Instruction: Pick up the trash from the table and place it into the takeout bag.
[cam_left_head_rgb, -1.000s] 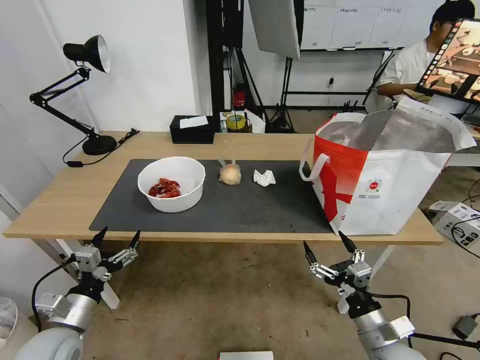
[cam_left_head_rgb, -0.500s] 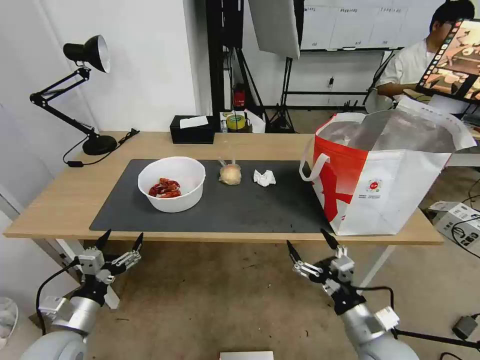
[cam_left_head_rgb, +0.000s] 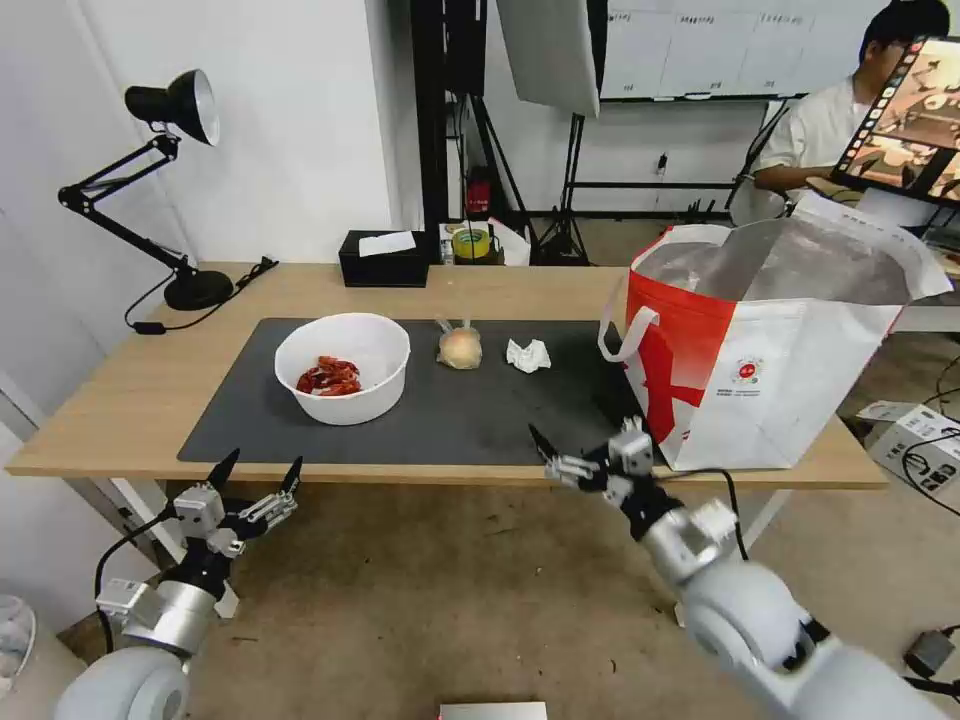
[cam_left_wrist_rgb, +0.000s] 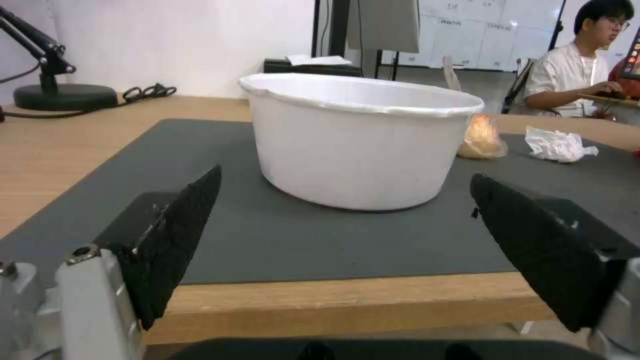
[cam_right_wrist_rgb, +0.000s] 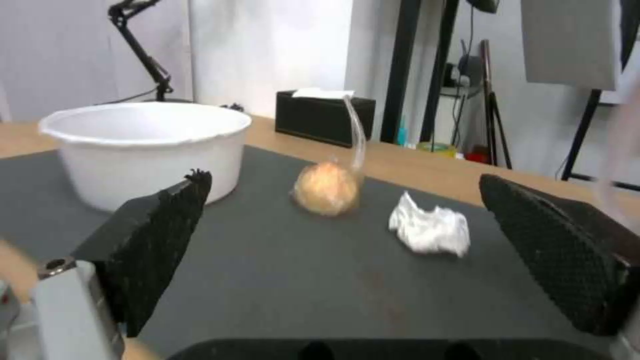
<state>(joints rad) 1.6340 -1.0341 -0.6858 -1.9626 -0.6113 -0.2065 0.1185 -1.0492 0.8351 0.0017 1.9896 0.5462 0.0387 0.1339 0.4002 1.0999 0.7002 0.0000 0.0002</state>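
— Nearest the robot? Right pincer (cam_left_head_rgb: 572, 450) at the table's (cam_left_head_rgb: 120, 400) front edge, just over the near rim of the dark grey mat (cam_left_head_rgb: 450, 420), fingers spread wide, nothing held. Left pincer (cam_left_head_rgb: 258, 472) lower, just above table height and in front of the table edge, also spread wide and empty.

— Between the right pincer and the trash? Bare mat only. From the right wrist view, crumpled white tissue (cam_right_wrist_rgb: 430, 230) and small clear bag with tan lump (cam_right_wrist_rgb: 327, 187) lying straight ahead between the open fingers (cam_right_wrist_rgb: 160, 240).

— Ahead of the left one? White bowl (cam_left_wrist_rgb: 360, 140) on the mat, red shells (cam_left_head_rgb: 330, 376) inside as seen from the head view.

— Order across the mat? Bowl to the left, bag with lump in the middle, tissue just beside it, all apart from each other.

— Takeout bag? Upright on the table's right end (cam_left_head_rgb: 780, 350), mouth open, foil lining showing, one loop handle hanging toward the tissue.

— Farther back? Black tissue box (cam_left_head_rgb: 383, 258) at the far edge, tape roll (cam_left_head_rgb: 470, 243) beside it, black desk lamp (cam_left_head_rgb: 170, 180) at the far left corner with its cord trailing on the wood.
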